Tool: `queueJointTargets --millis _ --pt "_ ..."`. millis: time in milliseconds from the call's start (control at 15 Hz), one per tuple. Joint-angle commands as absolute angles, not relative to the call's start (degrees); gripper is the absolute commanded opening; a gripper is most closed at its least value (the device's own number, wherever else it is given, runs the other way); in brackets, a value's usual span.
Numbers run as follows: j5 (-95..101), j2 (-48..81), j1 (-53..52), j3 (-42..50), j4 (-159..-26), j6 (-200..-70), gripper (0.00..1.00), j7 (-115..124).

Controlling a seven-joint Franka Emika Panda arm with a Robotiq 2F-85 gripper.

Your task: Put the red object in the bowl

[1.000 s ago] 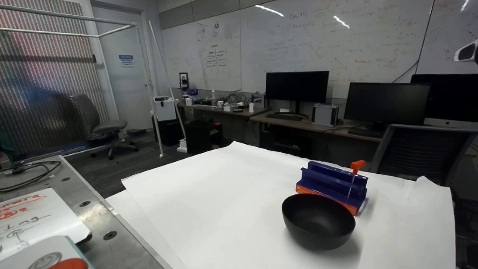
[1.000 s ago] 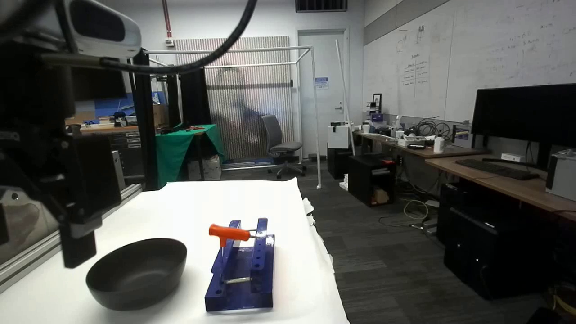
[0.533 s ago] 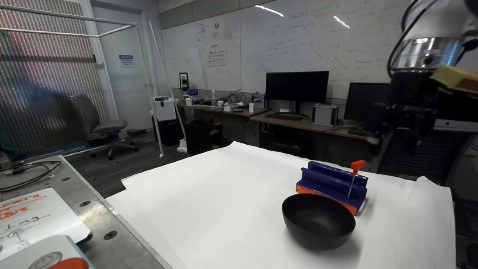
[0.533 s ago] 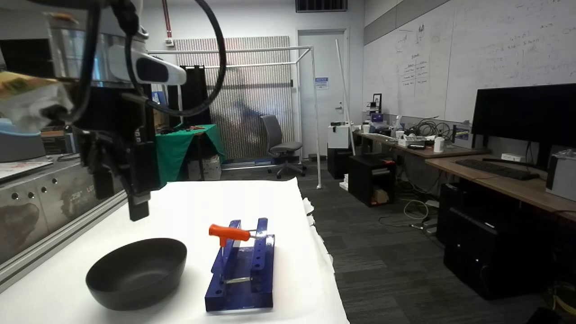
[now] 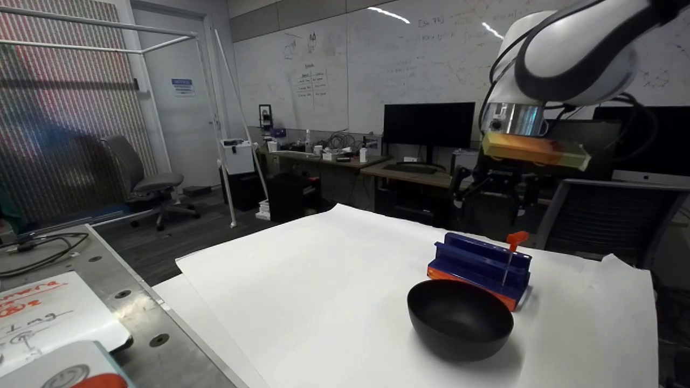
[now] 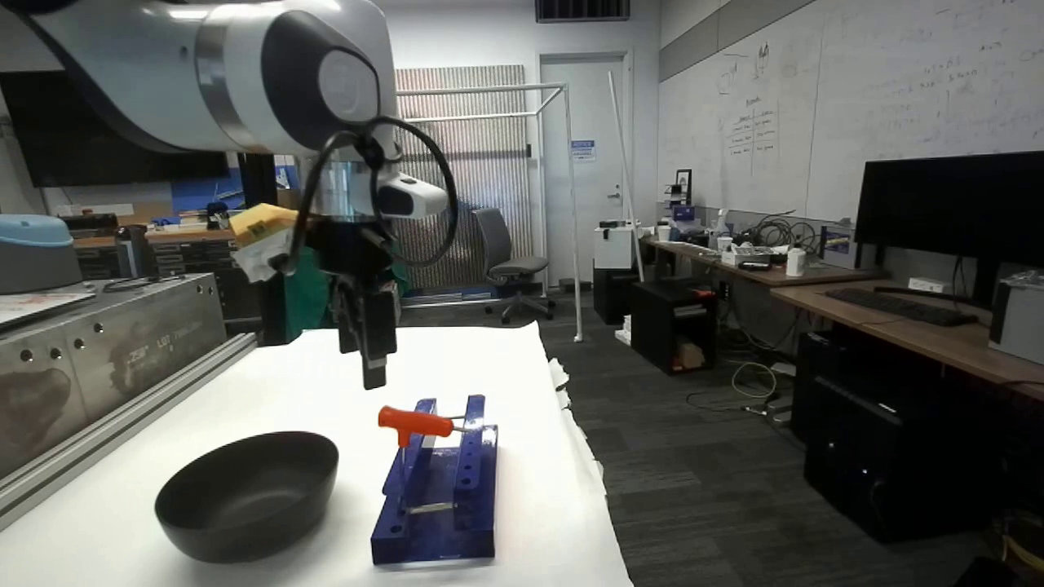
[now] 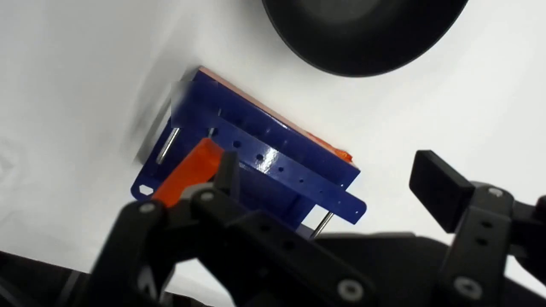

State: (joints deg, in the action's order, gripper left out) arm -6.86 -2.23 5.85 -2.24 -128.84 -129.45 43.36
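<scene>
Red T-handled tool (image 6: 414, 422) stands in the blue rack (image 6: 440, 474), right of the black bowl (image 6: 249, 499) in an exterior view — the claw (image 7: 332, 182) hangs above, jaws wide apart.

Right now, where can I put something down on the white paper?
Bare white paper lies between the round black bowl and the grey metal bench. It's crowded at the blue slotted rack: red-orange T-handled tool in it, bowl beside it, open black gripper above.
</scene>
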Motion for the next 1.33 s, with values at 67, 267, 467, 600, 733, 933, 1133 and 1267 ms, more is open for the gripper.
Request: queueJointTargets --millis 67,267,467,600,733,933,1133,1267 --pt "-6.8 4.1 5.2 1.3 -121.2 -122.5 1.00 49.7" --pt "-7.7 4.0 5.1 2.9 -120.0 -118.8 1.00 51.3" --pt "-8.3 4.0 5.3 3.9 -119.3 -115.4 1.00 53.1" --pt "-9.4 4.6 5.5 4.4 -119.4 -114.6 1.00 54.2" --pt "-9.8 5.4 5.5 4.8 -119.8 -114.4 1.00 55.5" --pt "-11.1 6.6 5.5 5.2 -120.7 -116.1 1.00 55.6" --pt "-10.5 7.2 5.1 5.3 -121.8 -119.5 0.68 56.3" --pt "-10.1 7.0 4.9 5.3 -122.5 -121.1 0.51 56.8"
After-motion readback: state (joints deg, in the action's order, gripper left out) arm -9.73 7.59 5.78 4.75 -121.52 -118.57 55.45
